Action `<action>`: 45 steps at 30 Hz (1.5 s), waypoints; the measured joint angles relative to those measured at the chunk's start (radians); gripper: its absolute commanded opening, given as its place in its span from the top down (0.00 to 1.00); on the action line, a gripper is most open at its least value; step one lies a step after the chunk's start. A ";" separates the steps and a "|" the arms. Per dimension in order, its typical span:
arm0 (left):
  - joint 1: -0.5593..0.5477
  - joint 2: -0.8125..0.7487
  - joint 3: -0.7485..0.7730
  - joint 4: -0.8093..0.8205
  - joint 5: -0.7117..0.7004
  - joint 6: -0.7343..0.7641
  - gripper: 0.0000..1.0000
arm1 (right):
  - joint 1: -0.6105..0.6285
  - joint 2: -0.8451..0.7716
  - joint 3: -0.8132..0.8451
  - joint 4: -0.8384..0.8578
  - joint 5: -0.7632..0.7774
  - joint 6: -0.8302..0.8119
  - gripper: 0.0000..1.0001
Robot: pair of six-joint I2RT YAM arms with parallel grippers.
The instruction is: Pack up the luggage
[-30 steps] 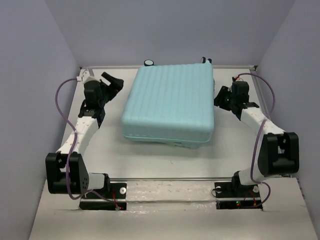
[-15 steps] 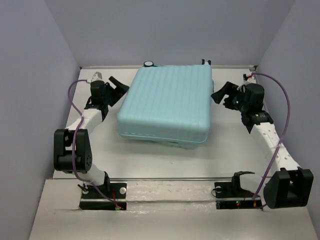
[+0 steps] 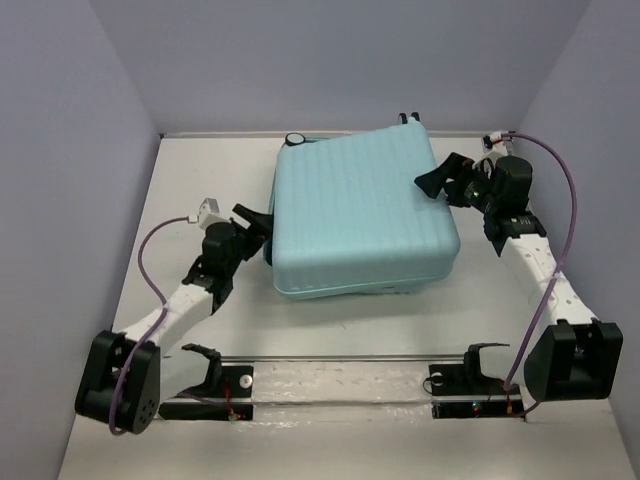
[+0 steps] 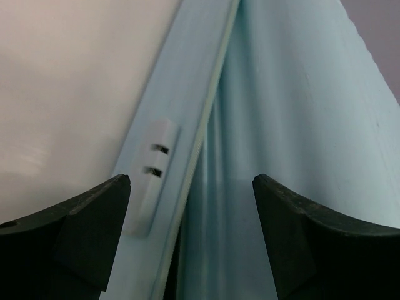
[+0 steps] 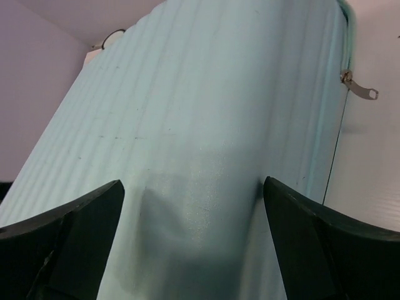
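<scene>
1. Find the large pale aqua ribbed hard-shell luggage [image 3: 360, 215] lid down, lying flat and askew on the white tabletop [image 3: 190, 180], toward the far side.
2. Note left gripper [image 3: 262, 232] spread wide, empty, at its near-left seam [image 4: 206, 125]; right gripper [image 3: 440, 178] likewise empty, above the far-right shell.
3. Expect stiff, slick, bulky, probably heavy; too broad to pinch: take the seam rim or push opposite edges.

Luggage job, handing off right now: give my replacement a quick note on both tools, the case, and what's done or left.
Left tool: open, straddling the near-left side seam of the luggage, holding nothing.
Right tool: open, over its far-right top, holding nothing.
Luggage lies flat on the table, lid down.
Done: case looks nearly shut.
Left: only the zip pull shows; check whether it is zipped.
</scene>
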 measured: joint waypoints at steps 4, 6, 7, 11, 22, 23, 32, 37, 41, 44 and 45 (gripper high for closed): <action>-0.142 -0.209 -0.099 -0.076 -0.111 -0.035 0.09 | -0.013 0.021 0.003 0.026 0.045 -0.045 0.12; -0.188 -0.300 -0.102 -0.164 -0.161 -0.025 0.07 | -0.015 0.028 0.012 0.018 0.050 -0.080 0.12; -0.215 -0.365 -0.100 -0.234 -0.195 -0.004 0.05 | -0.015 0.029 0.015 0.013 0.047 -0.093 0.11; -0.244 -0.442 0.055 -0.433 -0.288 0.102 0.01 | -0.016 0.047 0.035 -0.005 0.010 -0.140 0.07; 0.118 0.260 0.986 -0.290 0.150 0.243 0.01 | -0.023 0.118 0.082 0.008 -0.111 -0.181 0.00; 0.129 0.351 1.034 -0.284 0.192 0.246 0.01 | -0.024 0.120 0.082 0.011 -0.113 -0.180 0.00; 0.191 0.938 1.190 -0.409 0.497 0.227 0.01 | -0.027 0.123 0.082 0.015 -0.117 -0.180 0.00; 0.175 0.925 1.183 -0.367 0.558 0.232 0.01 | -0.028 0.124 0.082 0.014 -0.118 -0.176 0.00; 0.176 0.909 1.117 -0.285 0.561 0.212 0.01 | -0.029 0.128 0.082 0.018 -0.119 -0.173 0.00; 0.175 0.859 1.035 -0.220 0.536 0.187 0.01 | -0.029 0.136 0.082 0.023 -0.118 -0.173 0.00; 0.175 0.844 1.017 -0.214 0.526 0.185 0.01 | -0.029 0.140 0.082 0.027 -0.118 -0.173 0.00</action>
